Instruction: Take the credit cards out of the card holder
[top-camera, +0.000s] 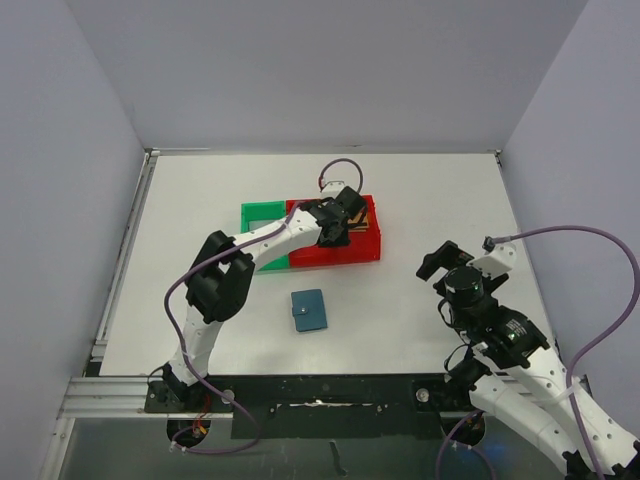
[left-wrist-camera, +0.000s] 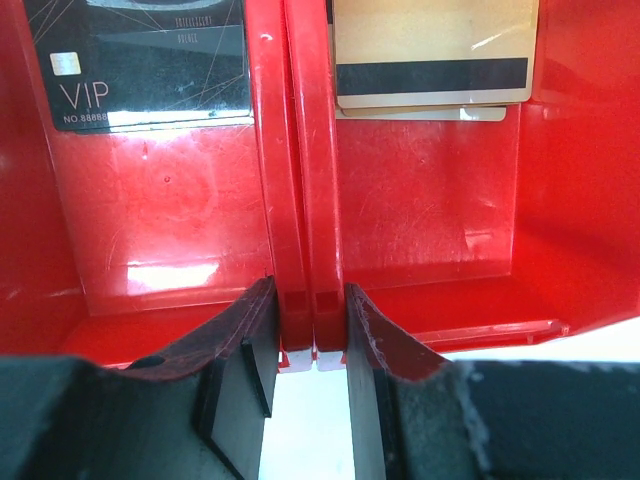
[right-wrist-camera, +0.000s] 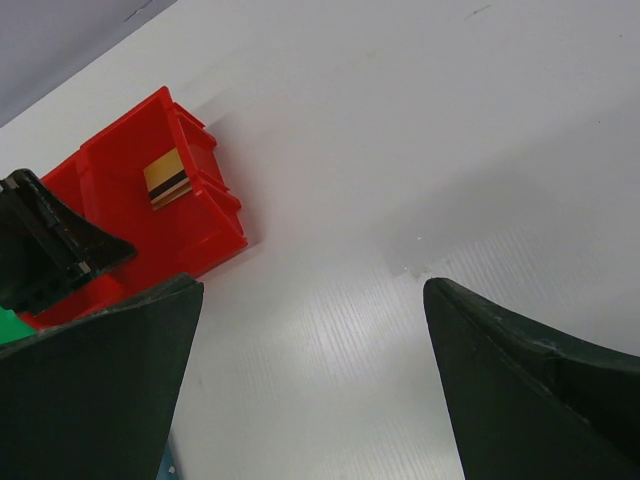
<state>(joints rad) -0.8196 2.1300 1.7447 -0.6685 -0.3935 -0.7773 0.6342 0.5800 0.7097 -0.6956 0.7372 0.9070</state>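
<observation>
Card holder (top-camera: 309, 311) is found closed on the counter (top-camera: 420, 200) near the red bins (left-wrist-camera: 300, 150), whose joined walls are clamped by the left tool (left-wrist-camera: 310, 285). Release is advised before lifting. The right tool (right-wrist-camera: 312, 285) is spread wide.

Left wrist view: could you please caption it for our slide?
Left end effector gripping the adjoining walls of two red bins: black VIP card in one, gold cards in the other.

L gripper (left-wrist-camera: 310, 290) clamps the red bins' (top-camera: 360, 255) mid walls, its arm barring that side; card holder (top-camera: 309, 311) has bare table (top-camera: 420, 190) all round, R side open
</observation>
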